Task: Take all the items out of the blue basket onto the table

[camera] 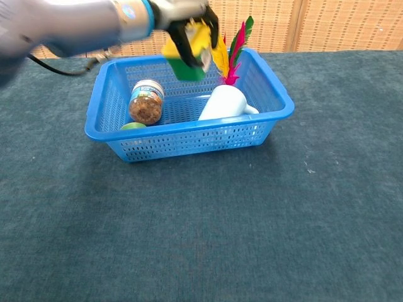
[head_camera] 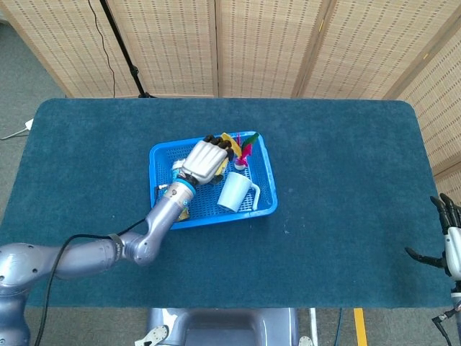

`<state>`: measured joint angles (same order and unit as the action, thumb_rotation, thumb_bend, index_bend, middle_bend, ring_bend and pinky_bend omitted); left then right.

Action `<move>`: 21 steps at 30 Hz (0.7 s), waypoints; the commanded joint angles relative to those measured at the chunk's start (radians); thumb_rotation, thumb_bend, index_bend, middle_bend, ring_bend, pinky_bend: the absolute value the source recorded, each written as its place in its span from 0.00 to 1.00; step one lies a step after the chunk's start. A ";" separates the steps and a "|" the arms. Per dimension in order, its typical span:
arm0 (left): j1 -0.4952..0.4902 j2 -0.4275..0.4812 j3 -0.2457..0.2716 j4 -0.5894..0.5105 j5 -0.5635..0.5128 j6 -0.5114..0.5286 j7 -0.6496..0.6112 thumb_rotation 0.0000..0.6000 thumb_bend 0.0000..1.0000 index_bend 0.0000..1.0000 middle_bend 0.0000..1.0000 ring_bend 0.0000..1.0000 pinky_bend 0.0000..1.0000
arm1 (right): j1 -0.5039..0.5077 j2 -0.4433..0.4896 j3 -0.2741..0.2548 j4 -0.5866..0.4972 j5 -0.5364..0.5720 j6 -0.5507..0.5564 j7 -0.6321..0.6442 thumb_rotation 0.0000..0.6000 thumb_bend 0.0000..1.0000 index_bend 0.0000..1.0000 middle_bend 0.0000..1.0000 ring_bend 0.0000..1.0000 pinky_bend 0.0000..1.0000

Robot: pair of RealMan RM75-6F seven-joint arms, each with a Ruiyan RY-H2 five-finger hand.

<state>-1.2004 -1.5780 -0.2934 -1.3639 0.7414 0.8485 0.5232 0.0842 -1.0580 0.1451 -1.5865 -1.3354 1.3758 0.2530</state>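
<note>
My left hand (camera: 184, 25) grips a yellow and green box (camera: 187, 51) and holds it in the air above the blue basket (camera: 189, 138); in the head view the left hand (head_camera: 205, 160) hides most of the box. Inside the basket lie a white cup (camera: 223, 104) on its side, a jar (camera: 145, 102) with a brown filling, a green object (camera: 133, 126) at the front left, and a shuttlecock with coloured feathers (camera: 236, 47) at the back. My right hand (head_camera: 446, 241) hangs open at the table's right edge, far from the basket.
The basket (head_camera: 266, 205) stands near the middle of a dark teal table (head_camera: 346, 166). Wicker screens (head_camera: 288, 43) line the back. A black stand (head_camera: 119, 43) rises behind the table's far left.
</note>
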 commanded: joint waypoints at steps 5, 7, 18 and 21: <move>0.188 0.271 0.009 -0.199 0.106 0.141 -0.122 1.00 0.45 0.41 0.34 0.37 0.41 | -0.003 0.004 -0.009 -0.016 -0.020 0.009 -0.007 1.00 0.00 0.00 0.00 0.00 0.00; 0.231 0.316 0.017 -0.196 0.125 0.149 -0.171 1.00 0.45 0.41 0.34 0.37 0.41 | -0.003 0.005 -0.009 -0.018 -0.023 0.009 -0.006 1.00 0.00 0.00 0.00 0.00 0.00; 0.384 0.313 0.101 0.053 0.183 0.036 -0.442 1.00 0.43 0.40 0.33 0.36 0.41 | 0.007 -0.007 -0.018 -0.027 -0.033 -0.001 -0.040 1.00 0.00 0.00 0.00 0.00 0.00; 0.400 0.250 0.121 0.158 0.206 -0.011 -0.502 1.00 0.42 0.38 0.33 0.36 0.41 | 0.011 -0.013 -0.021 -0.028 -0.036 -0.006 -0.053 1.00 0.00 0.00 0.00 0.00 0.00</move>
<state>-0.8305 -1.2705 -0.2024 -1.2970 0.9169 0.8896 0.0892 0.0940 -1.0684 0.1255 -1.6139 -1.3698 1.3718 0.2031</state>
